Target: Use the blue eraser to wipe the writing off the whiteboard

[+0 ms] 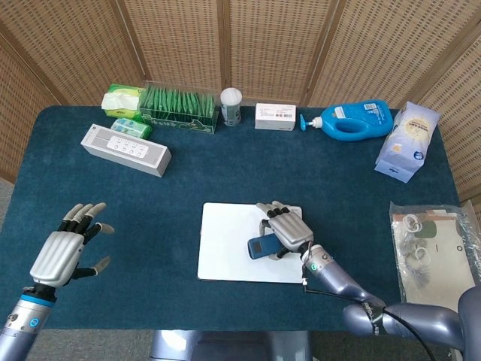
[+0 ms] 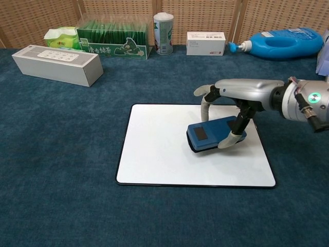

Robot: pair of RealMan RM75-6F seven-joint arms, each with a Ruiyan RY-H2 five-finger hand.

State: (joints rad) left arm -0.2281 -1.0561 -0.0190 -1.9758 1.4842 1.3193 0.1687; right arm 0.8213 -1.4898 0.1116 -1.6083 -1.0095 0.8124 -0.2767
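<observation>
Gripping the blue eraser on the blank whiteboard, the right hand contrasts with the empty, splayed left hand.

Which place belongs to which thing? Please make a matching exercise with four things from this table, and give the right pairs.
Things:
1. blue eraser
2. blue bottle
3. left hand
4. white power strip box

Places:
A. lying on its side at the table's far edge
B. over the table's near left part, holding nothing
C. on the whiteboard, gripped by the right hand
D. in front of the green boxes

Pairs: 1-C, 2-A, 3-B, 4-D
</observation>
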